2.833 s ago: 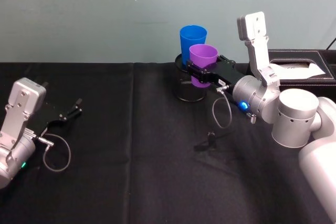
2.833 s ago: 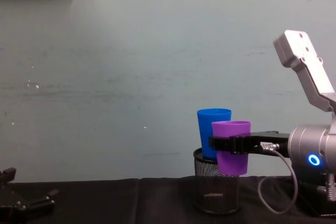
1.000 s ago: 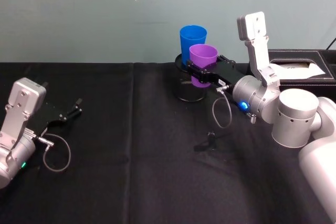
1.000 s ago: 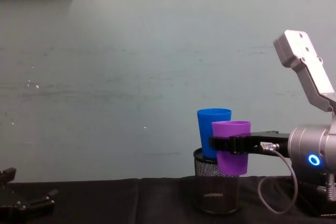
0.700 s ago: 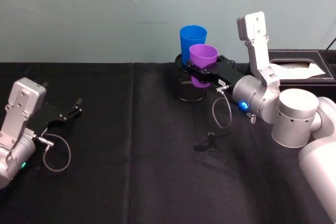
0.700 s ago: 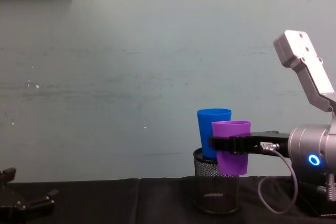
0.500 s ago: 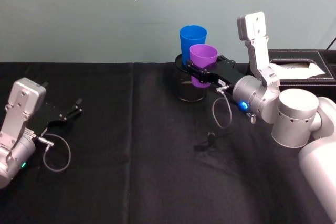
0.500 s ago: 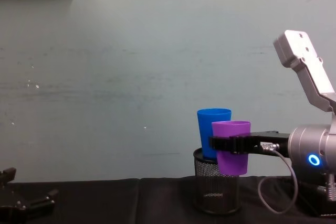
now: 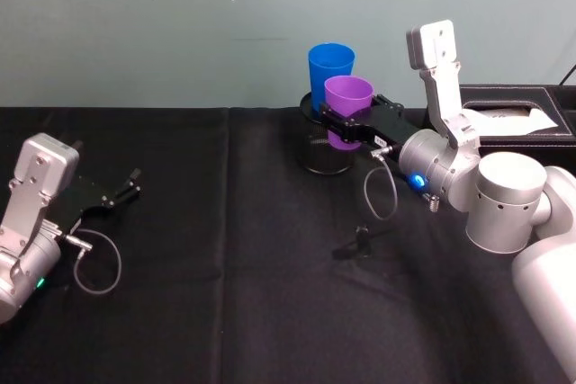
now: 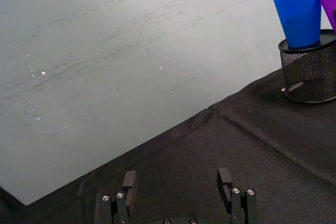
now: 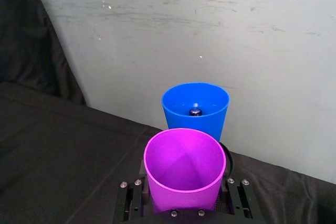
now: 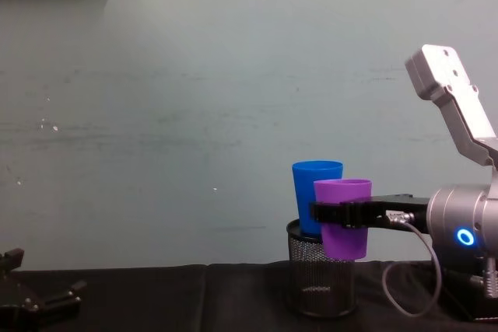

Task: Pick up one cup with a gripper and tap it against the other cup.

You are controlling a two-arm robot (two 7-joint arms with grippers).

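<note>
My right gripper is shut on the purple cup and holds it upright in the air. The blue cup stands just behind it, on top of an upturned black mesh pen holder. The two cups' sides are very close, and I cannot tell whether they touch. My left gripper rests open at the table's far left, holding nothing.
A black box with white paper sits at the back right behind my right arm. A small dark object lies on the black tablecloth in front of the holder. A pale wall runs close behind the cups.
</note>
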